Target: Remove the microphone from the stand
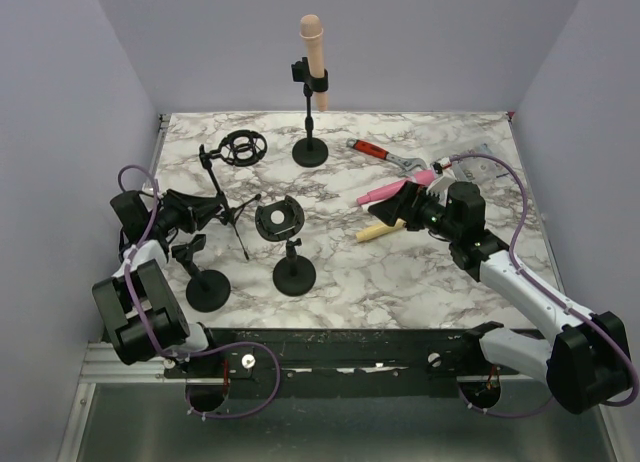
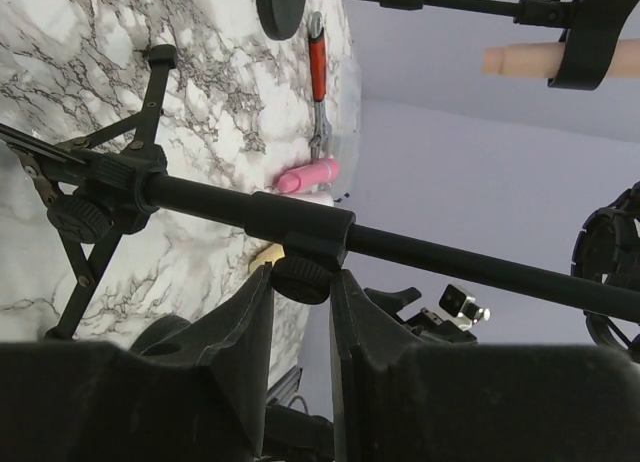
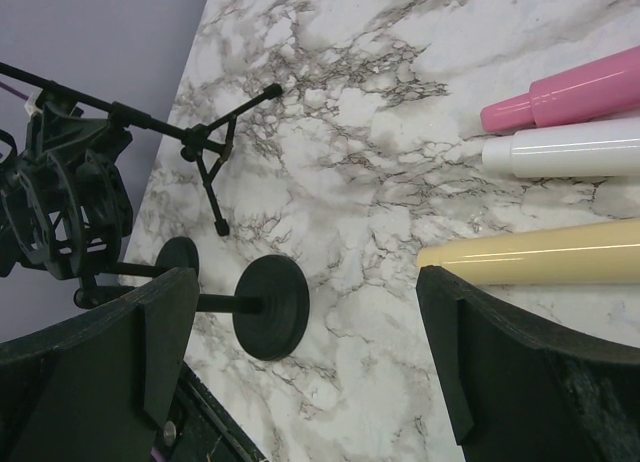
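A peach microphone [image 1: 313, 44] stands upright in the clip of a black stand [image 1: 310, 132] at the back of the marble table; in the left wrist view the microphone [image 2: 520, 60] shows at top right. My left gripper [image 1: 205, 210] is far from it at the left. It is shut on the small knob [image 2: 302, 279] under the pole [image 2: 220, 204] of a tripod stand. My right gripper [image 1: 395, 214] hangs open at the right, nothing between its fingers [image 3: 160, 322]. It is well above a yellow microphone [image 3: 530, 254] lying on the table.
Pink [image 3: 570, 90] and white [image 3: 570, 147] microphones lie next to the yellow one. A red-handled wrench [image 1: 385, 154] lies behind them. Two short round-based stands [image 1: 293, 272] [image 1: 207, 287] stand near the front. A ring shock mount [image 1: 243, 147] tops the tripod stand.
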You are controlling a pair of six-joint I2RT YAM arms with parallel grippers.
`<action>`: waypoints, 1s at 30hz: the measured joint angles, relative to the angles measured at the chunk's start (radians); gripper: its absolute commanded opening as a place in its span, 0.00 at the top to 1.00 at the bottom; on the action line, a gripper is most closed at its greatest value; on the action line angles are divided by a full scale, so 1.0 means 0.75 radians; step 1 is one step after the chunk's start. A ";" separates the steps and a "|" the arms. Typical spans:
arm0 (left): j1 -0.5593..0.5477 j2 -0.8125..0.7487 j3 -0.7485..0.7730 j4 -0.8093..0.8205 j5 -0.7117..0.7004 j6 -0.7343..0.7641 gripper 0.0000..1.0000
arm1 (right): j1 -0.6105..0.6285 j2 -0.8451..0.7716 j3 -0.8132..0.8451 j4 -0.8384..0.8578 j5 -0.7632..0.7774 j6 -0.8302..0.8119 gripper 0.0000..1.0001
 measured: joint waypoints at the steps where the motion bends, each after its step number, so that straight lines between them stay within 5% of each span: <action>1: 0.003 -0.002 -0.005 0.010 0.001 -0.014 1.00 | 0.000 0.000 0.000 -0.001 0.000 0.000 0.00; 2: 0.005 -0.006 -0.015 0.030 0.000 -0.028 0.97 | 0.000 0.000 0.000 0.000 0.000 0.000 0.00; 4: 0.011 -0.016 -0.028 0.051 0.000 -0.028 0.63 | 0.000 0.000 0.000 0.000 0.000 0.000 0.00; 6: 0.016 -0.045 -0.024 0.014 -0.017 0.036 0.43 | 0.000 0.002 0.000 0.000 0.000 0.000 0.00; 14: 0.020 -0.266 0.277 -0.518 -0.223 0.596 0.21 | 0.000 0.007 0.000 0.001 0.000 0.001 0.00; 18: 0.013 -0.334 0.310 -0.683 -0.317 0.823 0.03 | 0.000 0.009 0.000 0.001 0.000 0.001 0.00; 23: -0.091 -0.348 0.309 -0.837 -0.499 1.008 0.03 | 0.000 0.009 0.000 0.001 0.000 0.001 0.00; 30: -0.277 -0.386 0.291 -0.827 -0.667 1.168 0.31 | 0.000 0.009 0.000 0.001 0.000 0.001 0.00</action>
